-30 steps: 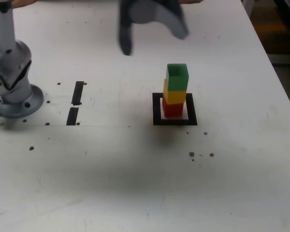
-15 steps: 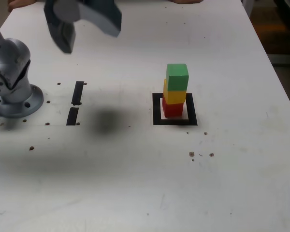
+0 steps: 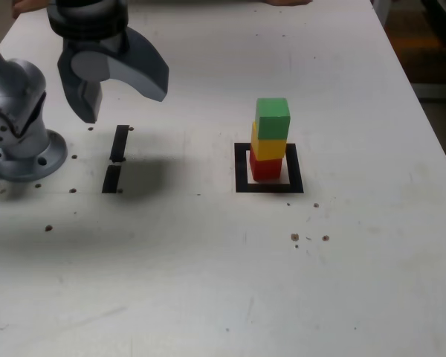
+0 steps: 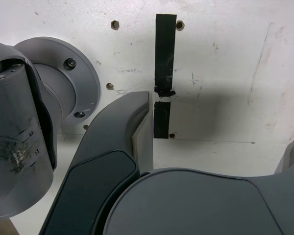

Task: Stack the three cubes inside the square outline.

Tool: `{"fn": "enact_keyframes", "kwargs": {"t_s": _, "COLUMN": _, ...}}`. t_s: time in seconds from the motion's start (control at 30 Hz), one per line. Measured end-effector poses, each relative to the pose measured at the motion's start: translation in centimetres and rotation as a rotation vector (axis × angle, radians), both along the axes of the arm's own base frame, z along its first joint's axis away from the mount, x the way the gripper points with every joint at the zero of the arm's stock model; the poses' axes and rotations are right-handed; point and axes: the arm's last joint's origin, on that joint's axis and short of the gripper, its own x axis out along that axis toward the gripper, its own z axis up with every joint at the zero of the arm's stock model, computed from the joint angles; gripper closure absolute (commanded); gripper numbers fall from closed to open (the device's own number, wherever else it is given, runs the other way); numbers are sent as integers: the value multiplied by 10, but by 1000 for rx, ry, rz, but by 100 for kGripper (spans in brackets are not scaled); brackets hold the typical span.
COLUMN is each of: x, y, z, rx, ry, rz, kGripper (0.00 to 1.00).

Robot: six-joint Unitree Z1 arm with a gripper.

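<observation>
pincer [image 3: 123, 97] released, empty, now withdrawn to exterior view's left | three cubes [image 3: 270, 148] stacked inside square outline [image 3: 241, 169] | task looks complete

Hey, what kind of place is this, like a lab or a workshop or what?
Probably a robotics lab bench. A grey arm base is bolted to a white table with screw holes, black tape strips and a black square outline mark spots, and the red, yellow and green cubes look like test props.
</observation>
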Motion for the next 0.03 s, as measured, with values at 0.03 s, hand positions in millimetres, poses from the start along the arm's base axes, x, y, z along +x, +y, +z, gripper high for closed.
{"fn": "enact_keyframes", "kwargs": {"t_s": 0.03, "x": -1, "y": 1, "z": -2, "rx": -2, "ry": 3, "rz": 1, "kGripper": 0}}
